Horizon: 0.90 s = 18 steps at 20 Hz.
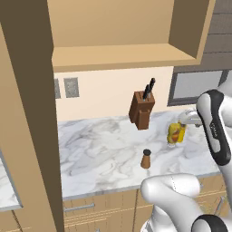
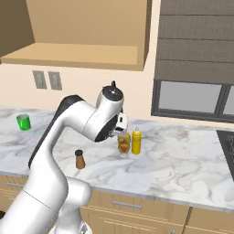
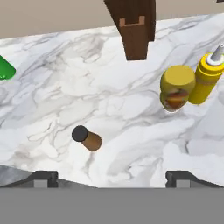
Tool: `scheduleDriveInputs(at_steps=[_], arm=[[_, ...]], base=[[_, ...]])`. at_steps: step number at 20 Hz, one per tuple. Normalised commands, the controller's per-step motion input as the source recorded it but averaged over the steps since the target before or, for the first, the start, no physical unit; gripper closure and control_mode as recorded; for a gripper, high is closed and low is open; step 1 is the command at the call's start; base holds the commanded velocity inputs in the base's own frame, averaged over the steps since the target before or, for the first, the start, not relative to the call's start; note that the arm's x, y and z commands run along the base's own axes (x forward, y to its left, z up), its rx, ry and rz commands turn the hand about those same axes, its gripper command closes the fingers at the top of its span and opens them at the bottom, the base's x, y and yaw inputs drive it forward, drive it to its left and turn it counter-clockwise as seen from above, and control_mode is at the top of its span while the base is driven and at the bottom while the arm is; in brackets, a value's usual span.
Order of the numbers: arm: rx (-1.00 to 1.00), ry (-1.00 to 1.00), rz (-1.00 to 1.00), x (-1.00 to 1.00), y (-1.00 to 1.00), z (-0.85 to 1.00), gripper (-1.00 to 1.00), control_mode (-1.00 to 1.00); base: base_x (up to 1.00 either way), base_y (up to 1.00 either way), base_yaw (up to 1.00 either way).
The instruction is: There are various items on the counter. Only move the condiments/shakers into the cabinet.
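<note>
Judging shaker light, rigid, tippy: you pinch brown body below black cap. Gripper jaws wide apart, empty. Jar at 2 o'clock, just beside squeeze bottle.

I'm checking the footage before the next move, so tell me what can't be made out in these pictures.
- Squeeze bottle: in the left base view the arm and the jar cover it.
- Knife block: in the right base view the arm hides all but a handle tip; the hand view's top edge crops it.
- Green cup: cut by the hand view's left edge.
- Jar's label: too small to read.
- Cabinet interior: cut off above.
</note>
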Motion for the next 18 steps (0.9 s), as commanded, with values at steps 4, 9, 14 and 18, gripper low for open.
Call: scheduleDriveInputs(at_steps=[4, 9, 14, 18], arm=[[0.24, -0.25, 0.22, 0.0, -1.0, -0.05, -1.0, -1.0], [0.17, -0.15, 0.2, 0.02, -1.0, 0.01, -1.0, -1.0], [0.13, -0.08, 0.17, 0.35, -0.84, 0.0, -1.0, -1.0], [0.06, -0.09, 0.06, 0.44, -0.63, 0.0, -1.0, -1.0]], base=[[0.0, 0.0, 0.0], [0.0, 0.0, 0.0], [0.0, 0.0, 0.0], [0.0, 0.0, 0.0]])
